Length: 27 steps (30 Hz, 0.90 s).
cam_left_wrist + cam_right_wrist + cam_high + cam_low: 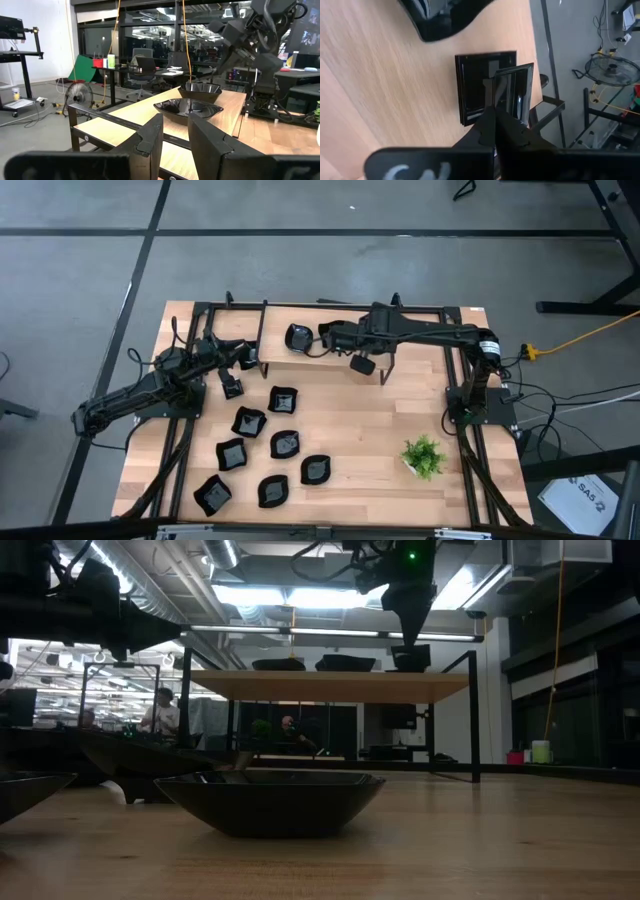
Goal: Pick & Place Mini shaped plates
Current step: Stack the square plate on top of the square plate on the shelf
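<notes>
Reaching from the right, the right pincer [492, 111] hangs over the raised shelf [320, 686] at the far edge of the wooden surface [380, 430]. Its fingers are clenched on the rim of a tilted square plate [517, 87]. That plate leans over a flat square plate [472, 90] lying on the shelf, near the shelf's edge. A third glossy plate [445, 20] on the shelf is cut off by the frame, so its shape cannot be made out. From table height, two dishes show only as thin dark rims on top of the shelf. A third dish shows beside them, right under the pincer's fingertips.

The left pincer [175, 137] waits just to the left of the shelf's left end. Its fingers are released, with a bare gap between them.

In front of the shelf, towards its left half, seven loose plates [286, 443] lie scattered on the surface, all black and glossy. From above their outlines blur together, and only some read clearly as square. The table-height camera sees one of them [270, 800] close up as a wide shallow bowl, which hides most of the others. A small green potted plant [423, 455] stands well apart from them, in front of the shelf's right end.
</notes>
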### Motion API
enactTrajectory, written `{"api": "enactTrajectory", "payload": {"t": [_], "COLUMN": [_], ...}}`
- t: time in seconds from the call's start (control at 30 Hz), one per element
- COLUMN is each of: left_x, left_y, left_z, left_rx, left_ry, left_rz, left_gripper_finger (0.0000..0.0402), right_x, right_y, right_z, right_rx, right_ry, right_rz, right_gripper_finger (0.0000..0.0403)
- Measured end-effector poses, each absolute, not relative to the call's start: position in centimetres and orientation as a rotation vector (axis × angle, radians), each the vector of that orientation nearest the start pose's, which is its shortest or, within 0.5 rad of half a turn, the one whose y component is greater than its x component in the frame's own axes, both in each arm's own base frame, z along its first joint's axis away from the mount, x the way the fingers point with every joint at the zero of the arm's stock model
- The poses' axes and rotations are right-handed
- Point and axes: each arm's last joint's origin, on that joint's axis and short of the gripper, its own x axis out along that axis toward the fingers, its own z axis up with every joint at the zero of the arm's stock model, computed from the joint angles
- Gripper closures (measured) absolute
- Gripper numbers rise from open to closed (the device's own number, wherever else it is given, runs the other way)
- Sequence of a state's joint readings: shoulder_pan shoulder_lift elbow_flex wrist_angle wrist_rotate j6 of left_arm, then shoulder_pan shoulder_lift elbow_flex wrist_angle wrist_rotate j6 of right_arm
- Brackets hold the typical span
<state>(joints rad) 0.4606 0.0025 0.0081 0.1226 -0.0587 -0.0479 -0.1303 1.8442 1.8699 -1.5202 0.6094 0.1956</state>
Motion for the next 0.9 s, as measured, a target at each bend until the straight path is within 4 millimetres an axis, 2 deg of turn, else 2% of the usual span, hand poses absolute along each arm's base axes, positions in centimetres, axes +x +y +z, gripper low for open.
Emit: {"api": "enactTrajectory", "payload": {"t": [0.27, 0.7, 0.9], "left_x": [8.6, 8.6, 8.6], "left_y": [4.4, 4.4, 4.4], "left_z": [17.8, 17.8, 17.8], "left_rx": [-0.021, -0.021, -0.021], "left_ry": [-0.140, -0.139, -0.140], "left_rz": [0.516, 0.516, 0.516], "left_gripper_finger": [0.0315, 0.0315, 0.0315], "right_x": [33.8, 33.9, 34.0], "right_y": [-6.0, -6.2, -6.2], "right_z": [34.1, 32.9, 32.6], "right_rx": [-0.170, -0.181, -0.187], "right_ry": [1.372, 1.404, 1.402], "right_rz": [-0.712, -0.687, -0.699], "right_gripper_finger": [0.0403, 0.0401, 0.0378]}}
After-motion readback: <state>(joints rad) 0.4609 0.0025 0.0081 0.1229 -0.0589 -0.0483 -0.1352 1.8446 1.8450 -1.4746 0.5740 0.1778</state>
